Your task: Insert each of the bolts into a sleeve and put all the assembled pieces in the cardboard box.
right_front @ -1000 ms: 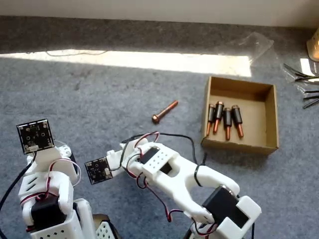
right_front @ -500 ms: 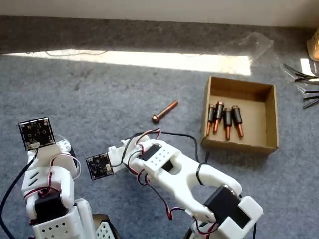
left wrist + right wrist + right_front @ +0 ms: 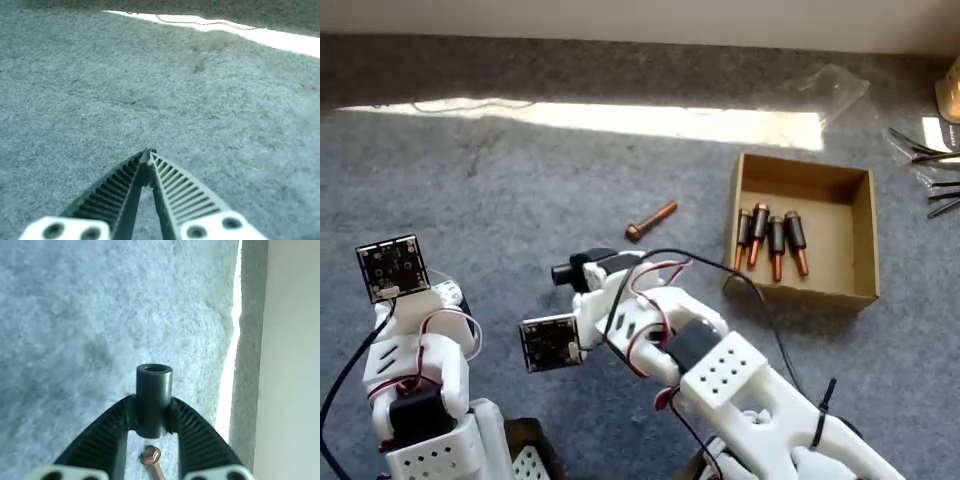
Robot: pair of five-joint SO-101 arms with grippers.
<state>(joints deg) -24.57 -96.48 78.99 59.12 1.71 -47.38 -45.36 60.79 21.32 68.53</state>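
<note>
High view has four assembled pieces (image 3: 776, 238) lying side by side in the cardboard box (image 3: 810, 293), so I'd call most of the job done. What's left looks like one pair: a single loose copper bolt (image 3: 651, 222) on the grey carpet (image 3: 500, 190), and one black sleeve (image 3: 568, 272).

The right gripper (image 3: 595, 266) is pinching that sleeve around its middle, open end pointing away from the arm. The bolt lies just ahead of that gripper, not touching it, and the box sits well off past the bolt. In the right wrist view the bolt's hex head peeks out between the fingers (image 3: 200, 435), underneath the held sleeve. So they're close, but not lined up end to end as far as I can tell.

The left gripper (image 3: 148, 154) has its tips pressed together on nothing, with just bare carpet ahead of it.

My guess at what remains: get that last bolt into the sleeve (the left arm probably has to grab the bolt for that), then drop the fifth piece in the box with the others.
</note>
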